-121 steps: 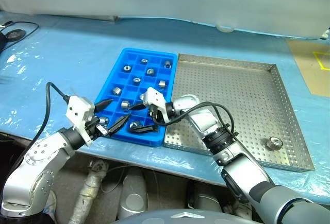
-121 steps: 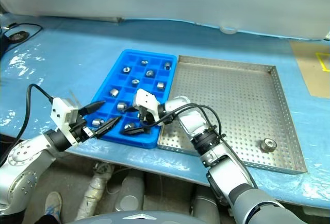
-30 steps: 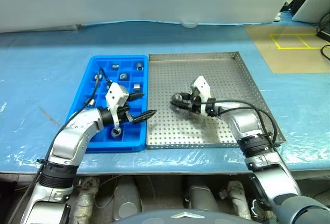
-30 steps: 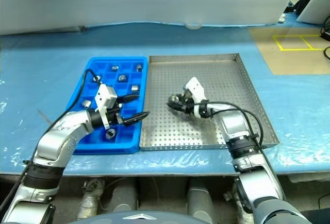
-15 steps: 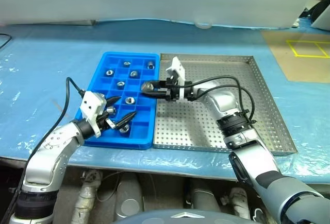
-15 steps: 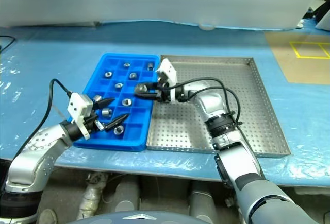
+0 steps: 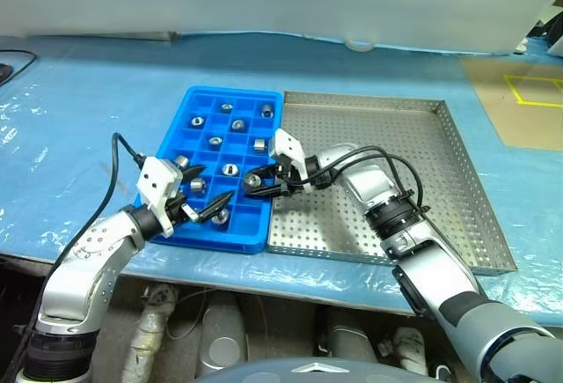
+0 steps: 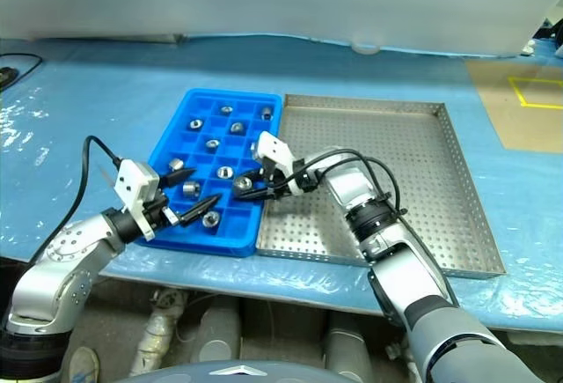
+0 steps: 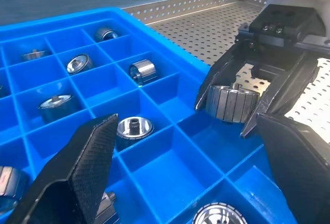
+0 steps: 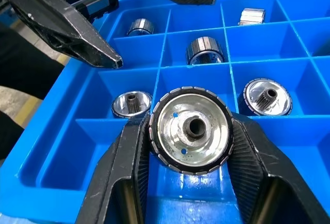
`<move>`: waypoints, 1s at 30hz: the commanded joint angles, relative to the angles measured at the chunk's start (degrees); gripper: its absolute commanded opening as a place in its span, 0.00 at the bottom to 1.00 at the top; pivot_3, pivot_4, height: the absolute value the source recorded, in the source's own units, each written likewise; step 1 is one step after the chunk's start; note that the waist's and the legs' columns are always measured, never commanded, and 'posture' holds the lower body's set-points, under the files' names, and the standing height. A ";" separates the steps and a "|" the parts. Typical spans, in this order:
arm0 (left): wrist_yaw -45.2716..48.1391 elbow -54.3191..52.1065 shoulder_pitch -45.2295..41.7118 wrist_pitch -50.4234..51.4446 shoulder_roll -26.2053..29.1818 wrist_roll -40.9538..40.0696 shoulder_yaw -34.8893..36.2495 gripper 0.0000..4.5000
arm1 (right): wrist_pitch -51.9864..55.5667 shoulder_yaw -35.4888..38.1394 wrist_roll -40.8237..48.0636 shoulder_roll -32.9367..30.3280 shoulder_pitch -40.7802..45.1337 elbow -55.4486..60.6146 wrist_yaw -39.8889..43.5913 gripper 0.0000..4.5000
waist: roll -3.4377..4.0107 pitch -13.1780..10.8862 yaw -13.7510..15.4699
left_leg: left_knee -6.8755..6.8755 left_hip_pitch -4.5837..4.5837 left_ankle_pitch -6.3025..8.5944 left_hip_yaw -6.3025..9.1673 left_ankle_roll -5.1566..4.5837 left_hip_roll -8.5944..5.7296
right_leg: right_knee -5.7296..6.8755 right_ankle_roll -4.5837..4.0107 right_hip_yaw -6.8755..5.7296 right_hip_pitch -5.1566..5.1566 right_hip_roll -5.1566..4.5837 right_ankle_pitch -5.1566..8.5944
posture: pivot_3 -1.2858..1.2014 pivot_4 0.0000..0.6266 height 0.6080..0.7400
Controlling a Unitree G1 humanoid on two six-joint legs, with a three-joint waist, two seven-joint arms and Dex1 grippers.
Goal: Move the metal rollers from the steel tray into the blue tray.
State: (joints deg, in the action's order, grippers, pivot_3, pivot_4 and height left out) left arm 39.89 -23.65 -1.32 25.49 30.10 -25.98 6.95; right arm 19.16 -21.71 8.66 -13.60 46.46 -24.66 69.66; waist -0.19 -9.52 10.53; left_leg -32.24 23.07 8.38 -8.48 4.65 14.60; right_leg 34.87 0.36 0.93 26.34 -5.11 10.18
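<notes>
Now the right gripper (image 7: 256, 184) has swung across from the steel tray (image 7: 457, 167) and hangs over the near right corner of the blue tray (image 7: 204, 99), a roller (image 10: 190, 129) clamped between its two black fingers, hole facing out. A moment ago that hand was out over the perforated floor; half a second back it was crossing the rim; now it sits above an empty compartment in the near rows. From where I stand the fingers look to be just starting to ease, yet the roller is still pinched between them, so I would call it gripped, not yet dropped. Over on the other side, the left gripper (image 7: 204, 203) reaches in over the near left cells of the blue tray, its jaws spread wide with nothing in them. Other rollers already sit in their compartments, one per cell, and the steel tray looks bare as far as I can see, so this may well be the last one. Next comes the release into that free cell, I reckon.
</notes>
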 commanded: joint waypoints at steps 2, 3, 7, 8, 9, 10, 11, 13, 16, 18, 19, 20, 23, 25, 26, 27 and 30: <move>1.72 1.11 -3.24 -0.59 0.18 -0.58 -1.87 1.00 | 0.91 2.11 0.29 -0.61 -1.26 3.07 -2.15 0.82 | 0.00 0.00 -0.19 | -0.07 -0.01 0.00 0.00 0.00 0.00 | 0.06 0.00 0.02 0.00 0.01 -0.01 | 0.63 0.24 1.00; 2.14 1.67 -3.90 -0.66 0.06 -0.58 -2.38 1.00 | 1.01 3.03 0.51 -0.44 -1.26 3.22 -3.33 0.89 | 0.00 0.00 -0.23 | -0.09 -0.02 0.00 0.00 0.00 0.00 | 0.11 0.00 0.03 0.00 0.00 -0.01 | 0.63 0.24 1.00; 4.59 5.84 -8.21 -1.60 -0.75 -0.05 -5.31 1.00 | 3.19 7.66 3.17 -1.72 -2.77 7.05 -6.36 0.96 | 0.00 0.00 -0.43 | -0.16 -0.06 -0.02 -0.01 0.03 0.00 | 0.24 0.00 0.08 0.02 0.01 -0.01 | 0.59 0.24 1.00; 5.43 7.35 -9.78 -1.97 -1.11 0.07 -6.14 1.00 | 4.24 9.06 3.93 -2.56 -3.58 8.68 -7.02 0.96 | 0.00 0.00 -0.49 | -0.17 -0.07 -0.02 -0.01 0.03 -0.02 | 0.25 0.00 0.08 0.00 0.00 0.00 | 0.58 0.24 1.00; 6.20 8.68 -11.10 -2.30 -1.35 0.13 -6.74 1.00 | 5.01 10.08 4.34 -3.26 -4.19 9.84 -7.62 0.96 | 0.00 0.00 -0.57 | -0.18 -0.06 -0.02 -0.01 0.04 -0.02 | 0.26 0.00 0.09 0.02 0.00 -0.01 | 0.57 0.24 1.00; 7.18 10.47 -12.76 -2.82 -1.79 0.37 -7.62 1.00 | 5.89 11.33 4.61 -4.51 -5.35 11.38 -8.48 0.96 | 0.00 0.00 -0.66 | -0.22 -0.05 -0.03 -0.02 0.04 -0.02 | 0.29 0.00 0.10 0.01 0.00 -0.01 | 0.56 0.24 1.00; 8.16 12.22 -14.24 -3.39 -2.14 0.68 -8.44 1.00 | 6.60 12.34 4.57 -5.74 -6.50 12.72 -9.44 0.96 | 0.00 0.00 -0.74 | -0.25 -0.06 -0.03 -0.02 0.05 -0.02 | 0.29 0.00 0.12 0.00 0.01 -0.01 | 0.54 0.24 1.00; 10.33 15.83 -17.23 -4.62 -3.00 1.31 -10.12 1.00 | 8.40 14.67 4.81 -8.38 -9.41 15.94 -11.46 0.96 | 0.00 0.00 -1.58 | -0.31 -0.07 -0.12 -0.03 0.20 -0.03 | 0.31 0.00 0.16 -0.02 0.01 -0.01 | 0.52 0.24 1.00; 12.81 20.20 -20.76 -6.31 -4.28 2.04 -11.73 1.00 | 10.48 17.53 5.35 -11.45 -13.84 20.61 -13.82 0.96 | -0.01 0.01 -3.28 | -0.34 -0.09 -0.15 -0.06 0.24 -0.08 | 0.29 0.02 0.25 -0.05 0.01 -0.02 | 0.50 0.24 1.00; 14.29 23.42 -23.20 -7.45 -5.35 2.43 -12.41 1.00 | 11.54 20.05 6.22 -12.62 -17.00 24.06 -16.03 0.96 | -0.01 0.01 -4.63 | -0.30 -0.14 -0.16 -0.08 0.26 -0.08 | 0.29 0.02 0.28 -0.04 0.03 -0.02 | 0.48 0.24 1.00; 14.98 25.13 -24.40 -8.04 -6.00 2.61 -12.68 1.00 | 12.31 21.97 7.43 -12.56 -18.41 26.04 -17.36 0.96 | -0.01 0.01 -5.18 | -0.27 -0.16 -0.16 -0.09 0.27 -0.08 | 0.29 0.02 0.30 -0.03 0.04 -0.02 | 0.47 0.24 1.00; 15.61 26.84 -25.55 -9.13 -6.65 2.99 -12.87 1.00 | 13.32 24.02 9.17 -12.13 -19.53 28.08 -18.65 0.96 | -0.01 0.00 -5.84 | -0.23 -0.23 -0.18 -0.12 0.28 -0.10 | 0.29 0.02 0.37 -0.03 0.06 -0.02 | 0.46 0.24 1.00; 13.46 33.04 -29.47 -13.79 -10.63 2.81 -10.09 1.00 | 15.03 28.85 13.20 -10.46 -21.90 32.39 -22.50 0.96 | -0.01 0.00 -7.37 | -0.21 -0.39 -0.18 -0.22 0.28 -0.15 | 0.29 0.04 0.57 -0.04 0.11 -0.03 | 0.45 0.24 1.00; 13.01 35.51 -30.66 -15.70 -11.94 3.46 -9.59 1.00 | 15.35 31.46 14.86 -9.24 -22.92 33.89 -25.56 0.96 | -0.03 0.01 -8.23 | -0.24 -0.46 -0.17 -0.24 0.26 -0.19 | 0.30 0.06 0.61 -0.10 0.09 -0.04 | 0.45 0.24 1.00; 13.23 35.81 -30.73 -16.16 -12.32 3.65 -9.76 1.00 | 15.47 32.28 15.65 -9.03 -23.45 34.66 -26.39 0.96 | -0.03 0.01 -8.45 | -0.24 -0.49 -0.17 -0.25 0.26 -0.19 | 0.30 0.06 0.62 -0.11 0.09 -0.04 | 0.45 0.24 1.00; 13.52 35.91 -30.68 -16.56 -12.66 3.62 -9.88 1.00 | 15.50 32.82 16.26 -8.94 -23.84 35.25 -27.00 0.96 | -0.03 0.01 -8.51 | -0.24 -0.52 -0.16 -0.27 0.25 -0.19 | 0.30 0.07 0.64 -0.12 0.09 -0.04 | 0.45 0.24 1.00; 14.20 35.92 -30.33 -16.18 -13.44 3.12 -10.40 1.00 | 15.27 32.99 16.81 -9.53 -24.12 35.28 -28.14 0.96 | -0.03 0.01 -8.43 | -0.16 -0.54 -0.16 -0.29 0.23 -0.20 | 0.24 0.07 0.64 -0.12 0.09 -0.04 | 0.45 0.24 1.00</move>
State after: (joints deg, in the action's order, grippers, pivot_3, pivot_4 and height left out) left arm 53.49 13.02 -31.34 10.27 16.95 -22.42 -4.15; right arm 34.79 10.52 23.84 -22.81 21.88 8.35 42.13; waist -0.21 -9.51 2.10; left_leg -32.40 22.54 8.23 -8.78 4.87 14.39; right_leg 35.09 0.42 1.58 26.21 -5.02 10.14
